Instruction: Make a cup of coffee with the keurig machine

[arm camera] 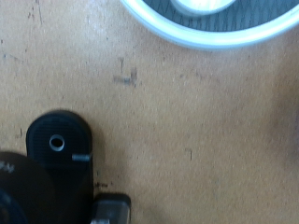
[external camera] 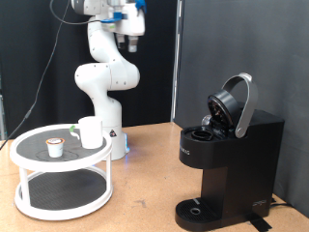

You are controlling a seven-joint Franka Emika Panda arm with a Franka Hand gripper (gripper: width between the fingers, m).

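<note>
Showing the exterior view under even, fairly bright light from above, against black curtains at the far side. Casting only soft, pale shadows on the wooden table (external camera: 145, 193). Losing detail in the dark body of the keurig machine (external camera: 227, 155), with a faint shine on its lid band. Glaring a little on the white arm (external camera: 104, 68). Looking soft and blurred in the wrist view, with the white rack rim (arm camera: 210, 33) overexposed and bluish.

I note bare table (external camera: 145, 179) between the white stand (external camera: 60, 184) at left and the keurig machine (external camera: 227, 164) at right, its lid raised.
</note>
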